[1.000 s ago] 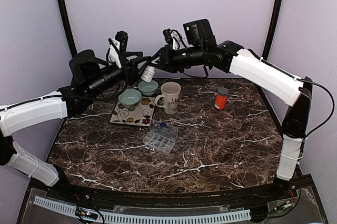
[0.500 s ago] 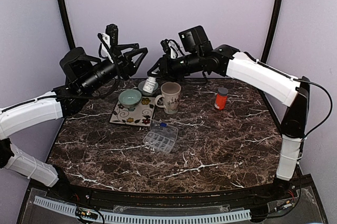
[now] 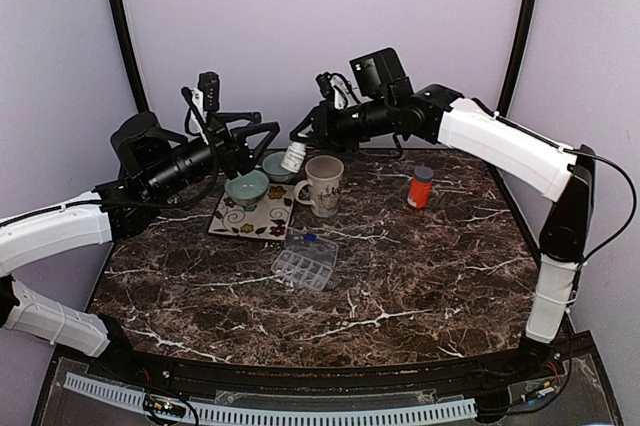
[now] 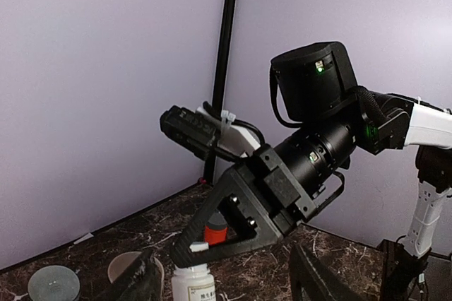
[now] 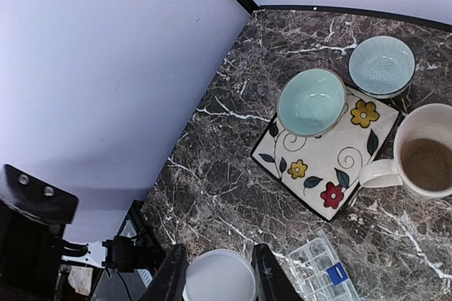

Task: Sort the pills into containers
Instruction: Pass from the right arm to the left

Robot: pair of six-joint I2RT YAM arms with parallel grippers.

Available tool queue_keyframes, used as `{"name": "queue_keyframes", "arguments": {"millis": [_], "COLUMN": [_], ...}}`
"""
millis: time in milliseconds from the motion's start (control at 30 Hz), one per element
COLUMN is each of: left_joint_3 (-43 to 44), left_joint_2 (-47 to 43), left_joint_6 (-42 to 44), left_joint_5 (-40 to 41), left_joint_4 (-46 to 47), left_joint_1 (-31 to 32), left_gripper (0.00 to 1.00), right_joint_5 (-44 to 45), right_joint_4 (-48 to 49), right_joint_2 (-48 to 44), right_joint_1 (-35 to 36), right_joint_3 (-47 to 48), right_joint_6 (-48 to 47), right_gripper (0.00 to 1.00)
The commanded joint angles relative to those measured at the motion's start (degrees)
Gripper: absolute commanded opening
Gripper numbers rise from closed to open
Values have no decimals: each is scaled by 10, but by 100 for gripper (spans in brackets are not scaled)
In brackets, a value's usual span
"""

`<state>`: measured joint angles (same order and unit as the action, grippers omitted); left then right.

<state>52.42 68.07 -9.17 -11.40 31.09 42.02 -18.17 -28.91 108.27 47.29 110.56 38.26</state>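
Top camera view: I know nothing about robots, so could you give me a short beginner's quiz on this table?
1. True or false: the pale green bowl stands on the flowered plate.
2. What grips the white bottle? A) the left arm's jaws B) the right arm's jaws C) nothing
3. Fill in: seen from above, the orange bottle stands to the ___ of the mug.
Key: 1 true; 2 B; 3 right.
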Motion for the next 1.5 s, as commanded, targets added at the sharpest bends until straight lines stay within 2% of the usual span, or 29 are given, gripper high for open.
{"name": "queue_keyframes", "arguments": {"millis": [0,200,467,800,1467], "left_joint_3": [-28,-50,-50,-69,-34], "left_joint_2": [-16,2,44,90,172], "left_joint_6": [-67,-165,-234,-334,-422], "left_joint_5": [-46,-125,-175,-185,-210], "left_joint_4": [22,89,150,252,354], "left_joint_1": [-13,-52,-64,-101,-112], "left_gripper": [65,65,66,66,67], "right_joint_5": [-2,-6,-18,-34,-58], "right_joint_4": [43,64,108,151,194], "right_joint_2": [-33,-42,-53,-58,-38], "right_joint_1": [-10,-16,-20,-24,-27], "right_joint_3": [3,-2,-26,-43,-43], "right_joint_6": [7,19,42,64,89], "right_gripper": [1,0,0,0,0]}}
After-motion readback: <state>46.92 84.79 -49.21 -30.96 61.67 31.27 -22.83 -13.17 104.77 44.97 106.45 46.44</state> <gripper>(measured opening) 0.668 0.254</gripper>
